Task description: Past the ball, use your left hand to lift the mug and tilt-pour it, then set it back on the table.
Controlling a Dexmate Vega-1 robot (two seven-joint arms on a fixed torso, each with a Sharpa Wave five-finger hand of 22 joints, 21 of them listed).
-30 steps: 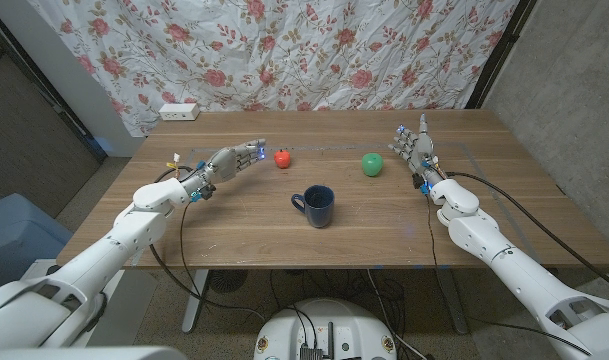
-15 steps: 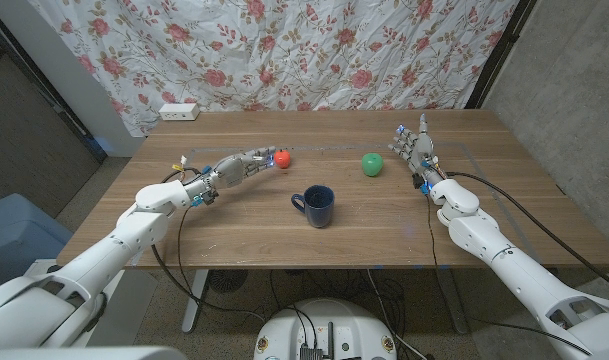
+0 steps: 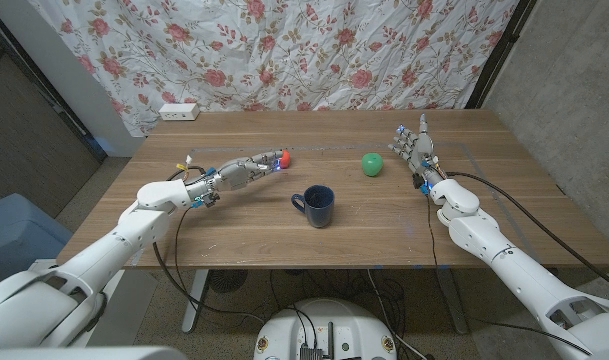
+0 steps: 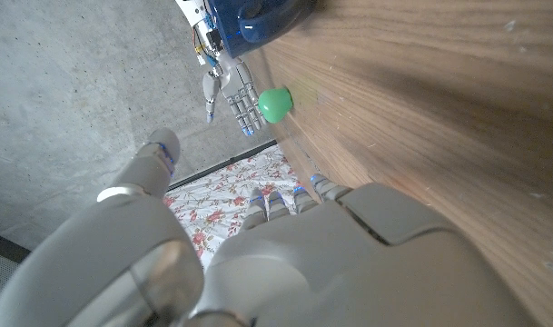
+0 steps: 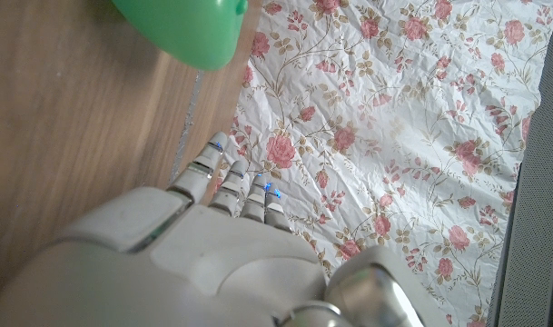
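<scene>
Mug: dark blue, upright on the wooden bench, near the front middle, handle turned toward the robot's left. We cannot make out any contents; the interior reads dark. In the left wrist view we log its blue wall at the frame edge.

Red ball: small, on the bench behind and to the left of the mug, just beside the fingertips of the left hand, partly covered by them; we cannot tell whether they touch. It lies between that hand and the far side of the bench.

Green ball: on the bench behind and to the right of the mug, apart from it, near the right hand; also seen close in the right wrist view.

Left hand: stretched out above the bench, fingers extended and slightly apart, holding nothing. The mug stands forward and to the right of it, well apart.

Right hand: upright at the right side, fingers apart, holding nothing.

Background: floral curtain; white power strip at the far left corner of the bench.
</scene>
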